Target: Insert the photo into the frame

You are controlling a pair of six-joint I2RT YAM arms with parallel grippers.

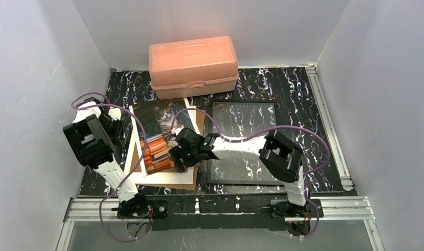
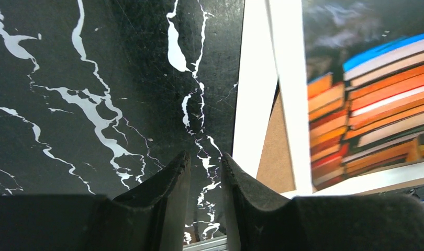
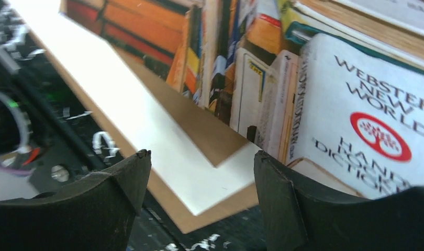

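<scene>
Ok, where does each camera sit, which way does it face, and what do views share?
Top external: high behind the robot, looking down on the table, frame and photo; left arm and right arm show.
Left wrist: on the left arm, facing down at table beside the photo; its narrowly parted jaws show.
Right wrist: on the right arm, low and close over the photo; its wide-open jaws show.
Shared: both wrist views catch the photo's stacked books.

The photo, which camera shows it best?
Top external: the photo appears almost whole, cat above stacked books, the right tool covering only a near corner. Left wrist catches just a strip of books; right wrist, a cropped close-up of spines.
</scene>
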